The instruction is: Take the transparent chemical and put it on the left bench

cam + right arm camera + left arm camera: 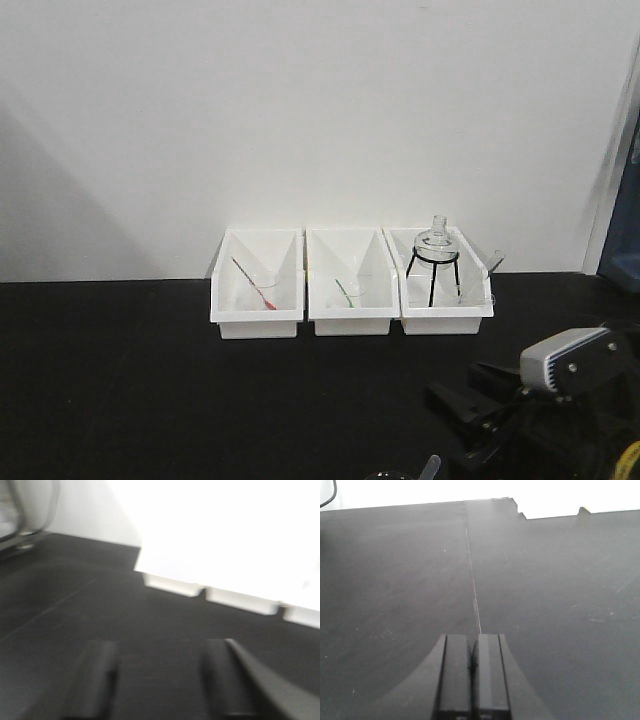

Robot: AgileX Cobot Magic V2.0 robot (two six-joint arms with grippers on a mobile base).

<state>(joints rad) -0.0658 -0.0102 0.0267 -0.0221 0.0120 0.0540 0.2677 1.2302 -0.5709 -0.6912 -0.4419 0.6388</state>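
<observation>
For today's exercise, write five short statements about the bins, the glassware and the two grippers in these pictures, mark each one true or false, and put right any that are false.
1. Three white bins stand in a row on the black bench against the wall. True.
2. The flask on a black tripod stand is in the leftmost bin. False: it is in the rightmost bin.
3. The left gripper has its fingers pressed together with nothing between them. True.
4. The right gripper is clamped shut. False: its fingers stand apart, and nothing shows between them.
5. The middle bin holds a pipette showing red. False: the red-tinted pipette is in the leftmost bin; the middle bin's pipette shows green.
</observation>
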